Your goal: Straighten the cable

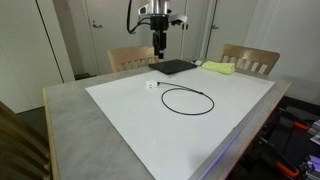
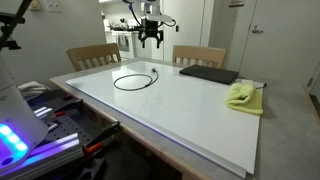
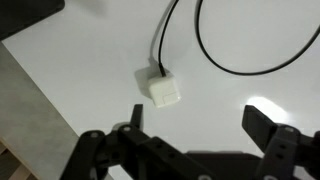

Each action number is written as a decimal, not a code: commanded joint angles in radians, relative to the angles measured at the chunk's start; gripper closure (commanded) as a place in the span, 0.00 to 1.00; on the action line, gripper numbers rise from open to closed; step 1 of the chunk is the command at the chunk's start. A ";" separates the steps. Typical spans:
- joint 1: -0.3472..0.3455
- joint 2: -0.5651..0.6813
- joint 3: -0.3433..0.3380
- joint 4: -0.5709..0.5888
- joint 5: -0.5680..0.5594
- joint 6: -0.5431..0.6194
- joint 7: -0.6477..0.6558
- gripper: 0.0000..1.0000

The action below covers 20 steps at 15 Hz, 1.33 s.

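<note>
Plainly, only the wrist view shows the plug (image 3: 163, 91) close up: a small white block with rounded corners, lying flat on the sheet (image 3: 80, 50); a thin black lead of the cable (image 3: 160, 45) is seen running up from it, and a second strand curves away beside it. The whole shape of the cable (image 1: 164, 100) is given only in the exterior views: it is laid in one closed oval loop on the far half of the sheet (image 1: 200, 135), with the plug (image 1: 151, 85) just outside the loop; in an exterior view the same loop (image 2: 114, 82) is seen flatter and lower. Also left out of the wrist view are a crumpled yellow cloth (image 2: 241, 95) and two wooden chairs (image 2: 93, 56) behind the table (image 1: 70, 120). The sheet is smooth, glossy and white; the table rim is grey and speckled; the cable is slender and glossy. The gripper (image 3: 198, 120) is held above the plug, well clear of the sheet (image 2: 190, 120); its dark fingers (image 3: 135, 118) are spread fully apart; nothing is grasped or touched by them. In the exterior views the gripper (image 1: 158, 52) is seen hanging upright over the far edge.
</note>
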State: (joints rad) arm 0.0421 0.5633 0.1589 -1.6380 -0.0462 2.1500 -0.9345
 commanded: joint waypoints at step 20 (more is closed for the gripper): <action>-0.015 -0.016 0.048 -0.238 -0.127 0.443 -0.233 0.00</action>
State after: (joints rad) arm 0.0580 0.5560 0.1849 -1.8436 -0.1807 2.5661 -1.1162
